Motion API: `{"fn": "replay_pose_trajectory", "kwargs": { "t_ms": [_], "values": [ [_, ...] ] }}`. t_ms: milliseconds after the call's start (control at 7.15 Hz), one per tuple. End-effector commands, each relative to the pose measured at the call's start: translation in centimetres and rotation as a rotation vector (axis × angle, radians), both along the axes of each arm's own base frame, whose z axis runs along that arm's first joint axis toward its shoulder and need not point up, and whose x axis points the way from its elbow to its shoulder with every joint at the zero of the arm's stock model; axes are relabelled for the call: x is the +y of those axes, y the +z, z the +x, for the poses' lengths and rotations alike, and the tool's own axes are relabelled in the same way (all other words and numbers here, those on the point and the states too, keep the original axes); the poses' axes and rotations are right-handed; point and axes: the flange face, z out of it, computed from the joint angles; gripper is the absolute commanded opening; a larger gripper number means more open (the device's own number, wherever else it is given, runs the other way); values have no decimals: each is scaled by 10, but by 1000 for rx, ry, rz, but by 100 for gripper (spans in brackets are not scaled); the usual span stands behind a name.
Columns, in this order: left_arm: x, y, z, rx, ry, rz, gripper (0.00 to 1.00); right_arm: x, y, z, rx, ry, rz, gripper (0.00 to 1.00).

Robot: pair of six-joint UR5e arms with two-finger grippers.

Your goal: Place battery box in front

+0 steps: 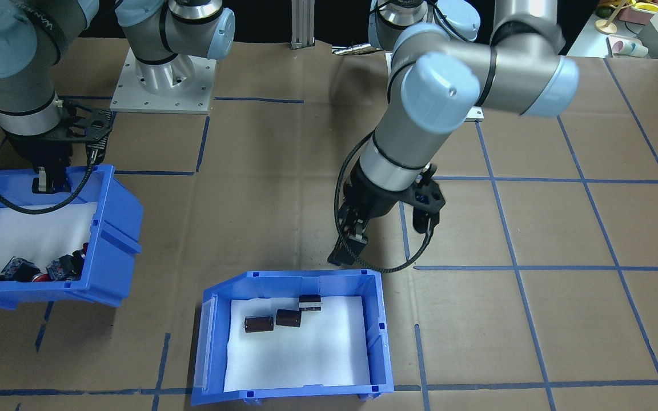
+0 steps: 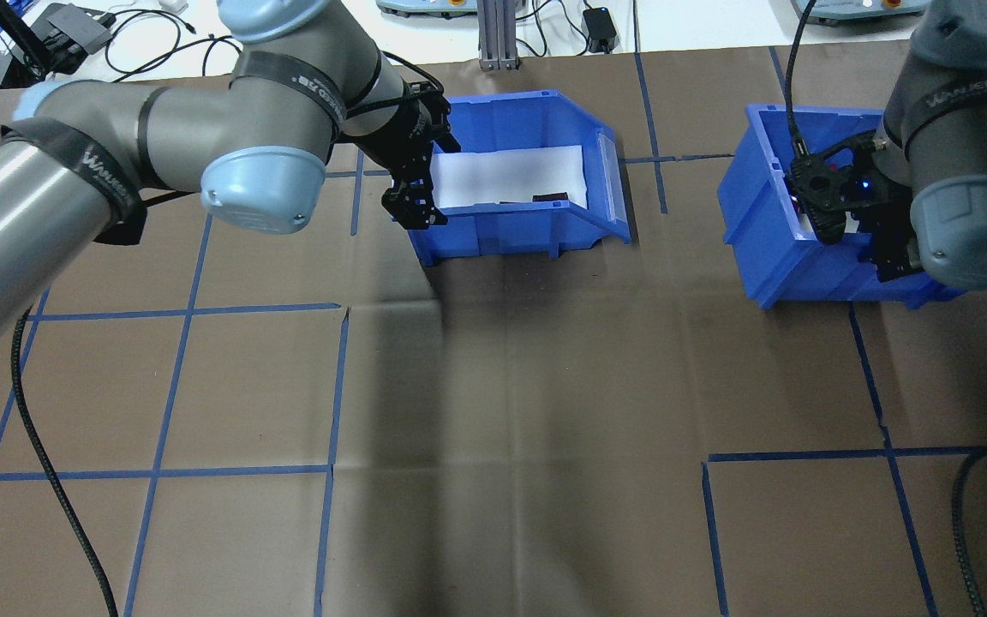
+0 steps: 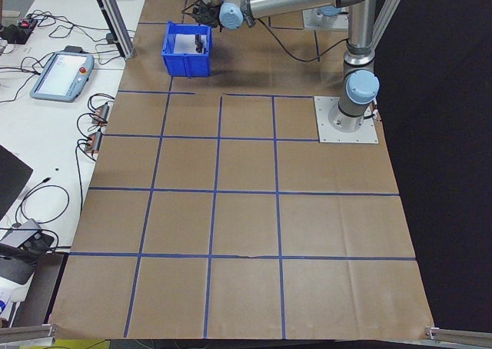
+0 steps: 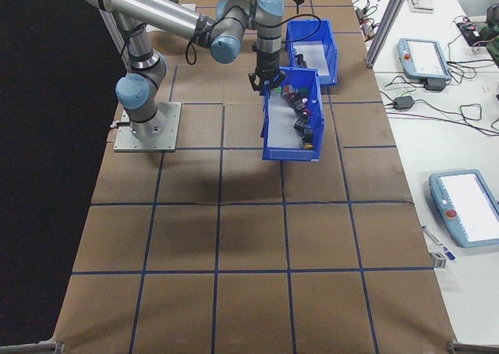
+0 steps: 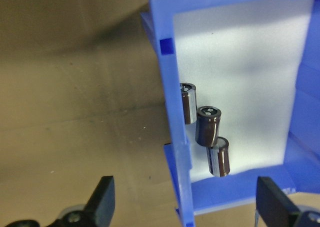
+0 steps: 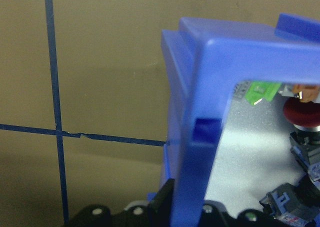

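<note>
The battery box (image 1: 378,337), a blue bin lined with white foam, rests on the table near the operators' edge. Three dark cylinders (image 1: 288,318) lie inside it. My left gripper (image 1: 347,251) hangs open just over the box's robot-side rim; in the left wrist view its fingers (image 5: 104,205) stand wide apart either side of the box's wall (image 5: 176,137). My right gripper (image 1: 49,180) is shut on the back wall of the other blue bin (image 1: 115,240), which holds coloured push-button parts and hangs tilted off the table.
Brown paper with a blue tape grid covers the table. The arms' base plates (image 1: 163,80) sit at the robot's side. An aluminium post (image 2: 493,34) stands beyond the battery box (image 2: 536,230). A bench with pendants (image 4: 425,58) and cables runs along the operators' edge of the table.
</note>
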Motion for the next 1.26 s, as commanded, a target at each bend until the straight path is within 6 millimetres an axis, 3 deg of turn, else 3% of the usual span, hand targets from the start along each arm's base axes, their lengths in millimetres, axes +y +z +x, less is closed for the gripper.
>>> {"fn": "replay_pose_trajectory", "kwargs": {
  "t_ms": [0,280,559,699,839,1118],
  "values": [
    [46,67,24,-156,-303,-21,100,29,-10,25,-3,38,32,0],
    [92,107,51,-253,-708,-19,100,73,-32,96,1,2,28,0],
    [112,134,81,-280,-1142,-106,100,109,-50,170,11,-52,7,0],
    [124,144,87,-294,-1317,-144,100,129,-63,193,15,-61,8,0],
    [127,144,93,-317,-1405,-161,100,143,-67,215,16,-89,-7,0],
    [123,137,106,-346,-1420,-127,100,168,-92,278,17,-41,-38,0]
  ]
}}
